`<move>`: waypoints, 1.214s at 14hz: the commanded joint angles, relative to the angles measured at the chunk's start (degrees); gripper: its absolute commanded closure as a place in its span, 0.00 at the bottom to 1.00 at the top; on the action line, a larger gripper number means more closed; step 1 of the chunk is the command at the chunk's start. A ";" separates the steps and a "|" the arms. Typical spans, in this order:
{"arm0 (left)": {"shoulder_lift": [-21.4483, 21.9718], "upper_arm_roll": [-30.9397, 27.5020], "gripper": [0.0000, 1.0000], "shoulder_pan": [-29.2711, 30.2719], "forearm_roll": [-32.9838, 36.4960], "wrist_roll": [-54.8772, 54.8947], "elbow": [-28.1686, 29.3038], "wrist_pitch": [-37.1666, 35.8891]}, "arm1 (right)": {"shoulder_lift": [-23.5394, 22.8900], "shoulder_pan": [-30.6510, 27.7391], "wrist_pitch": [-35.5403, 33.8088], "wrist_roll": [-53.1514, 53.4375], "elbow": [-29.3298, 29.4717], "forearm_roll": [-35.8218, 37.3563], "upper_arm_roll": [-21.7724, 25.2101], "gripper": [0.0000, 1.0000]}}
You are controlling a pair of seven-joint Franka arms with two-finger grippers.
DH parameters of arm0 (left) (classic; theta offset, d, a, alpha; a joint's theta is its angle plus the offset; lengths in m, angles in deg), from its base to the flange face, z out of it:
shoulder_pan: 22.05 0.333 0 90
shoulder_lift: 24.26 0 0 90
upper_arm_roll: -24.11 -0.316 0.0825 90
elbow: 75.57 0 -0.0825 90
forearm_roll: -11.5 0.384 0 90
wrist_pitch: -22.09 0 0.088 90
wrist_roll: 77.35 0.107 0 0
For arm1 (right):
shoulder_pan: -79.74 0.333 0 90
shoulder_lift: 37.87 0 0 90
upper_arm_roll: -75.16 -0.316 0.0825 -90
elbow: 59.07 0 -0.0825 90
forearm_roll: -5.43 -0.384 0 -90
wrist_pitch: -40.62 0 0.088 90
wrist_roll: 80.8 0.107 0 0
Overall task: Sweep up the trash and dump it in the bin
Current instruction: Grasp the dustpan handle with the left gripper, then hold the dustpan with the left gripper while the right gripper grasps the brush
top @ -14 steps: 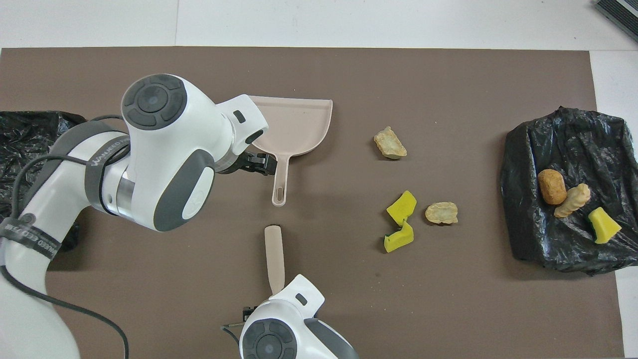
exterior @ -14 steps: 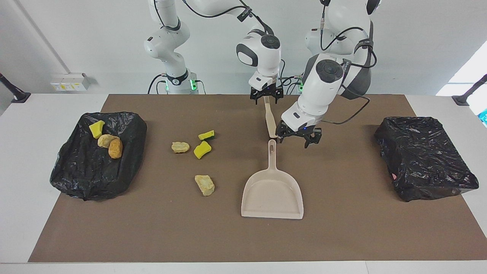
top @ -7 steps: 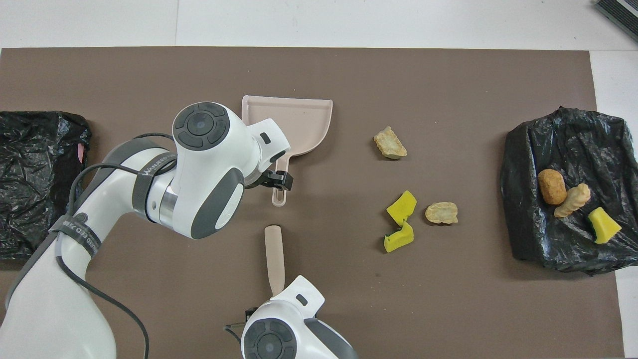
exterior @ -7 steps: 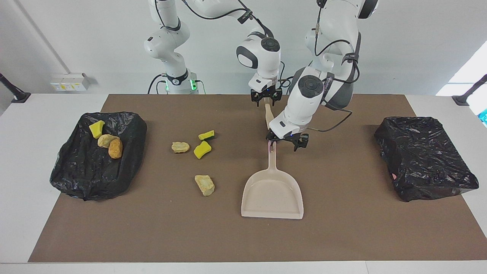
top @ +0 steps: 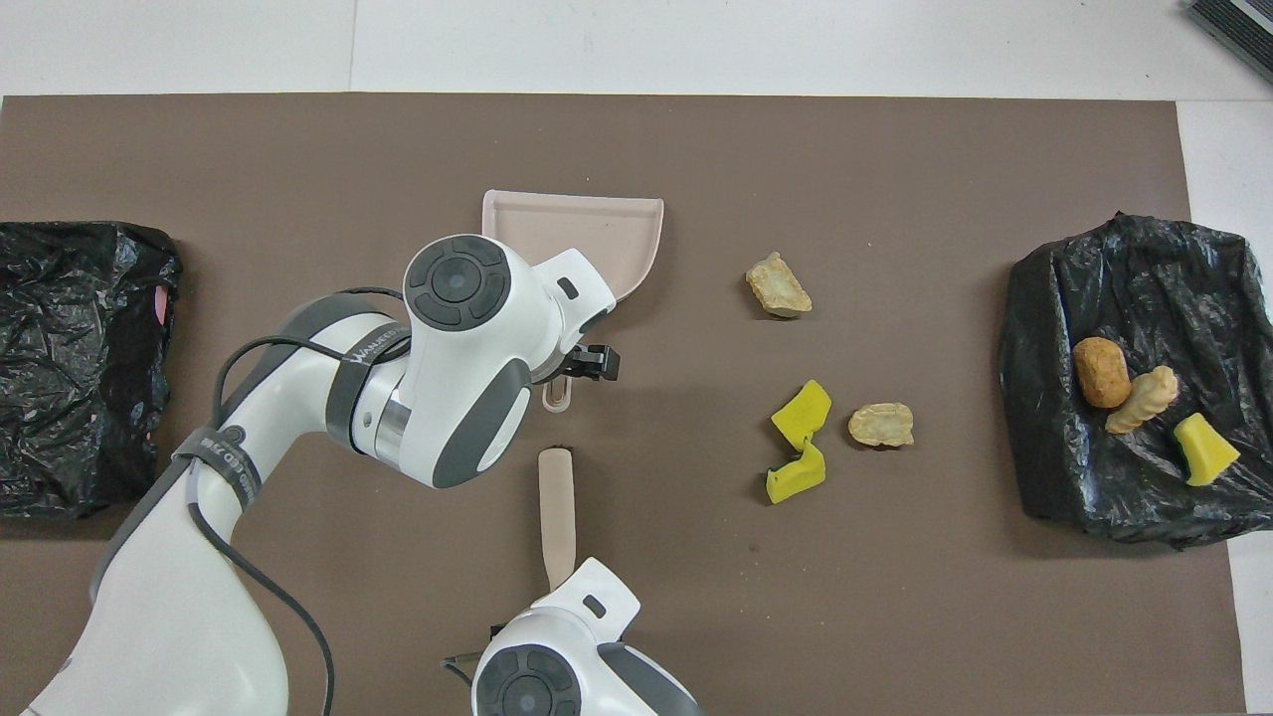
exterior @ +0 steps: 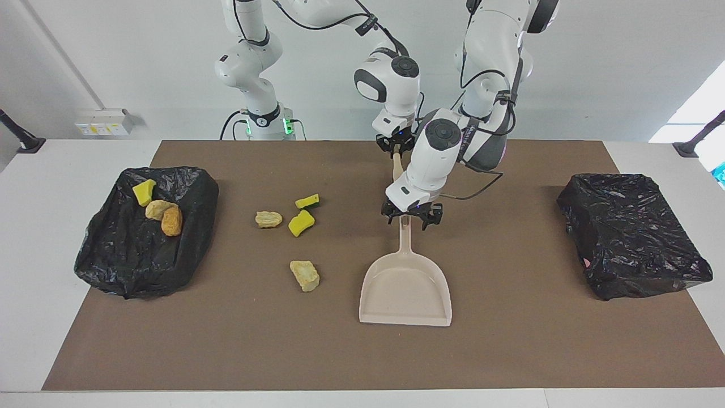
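Several pieces of trash lie loose on the brown mat: two yellow wedges (exterior: 301, 222) (top: 796, 479) and two beige chunks (exterior: 305, 275) (top: 881, 425). Three more sit in the black-lined bin (exterior: 141, 255) at the right arm's end. The beige dustpan (exterior: 405, 294) lies flat, its handle (exterior: 404, 238) pointing toward the robots. My left gripper (exterior: 410, 220) is open, low over the handle's end with a finger on each side. My right gripper (exterior: 398, 148) is shut on the beige brush handle (top: 557, 507); the brush head is hidden.
A second black-lined bin (exterior: 631, 232) stands at the left arm's end of the table. The mat (exterior: 510, 351) reaches almost to the table's edges, with white tabletop around it.
My left gripper has swung toward the right arm's end and come down over the dustpan handle's end. The right gripper has closed on the brush handle, which shifted slightly.
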State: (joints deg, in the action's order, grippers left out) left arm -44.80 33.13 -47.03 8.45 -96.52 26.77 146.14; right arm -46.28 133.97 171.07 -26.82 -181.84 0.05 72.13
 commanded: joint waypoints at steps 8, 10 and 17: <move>-1.17 -0.94 0.72 -0.50 3.31 -1.66 -2.50 -2.14 | 9.27 -6.76 -3.88 2.19 -5.80 -0.78 0.05 1.00; -1.17 -0.85 1.00 -0.50 3.14 -1.84 -2.59 -2.41 | 10.68 -9.48 -6.86 1.92 -5.99 -0.78 0.05 1.00; -0.12 -1.38 1.00 1.07 3.75 0.95 -2.59 -4.16 | 15.43 -21.60 -15.30 -0.18 -5.72 -0.78 0.05 1.00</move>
State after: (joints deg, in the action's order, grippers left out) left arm -45.49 32.29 -47.09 10.85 -97.19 25.14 144.40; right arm -33.49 116.01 157.64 -24.80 -186.37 0.05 72.72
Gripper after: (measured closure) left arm 0.678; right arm 0.736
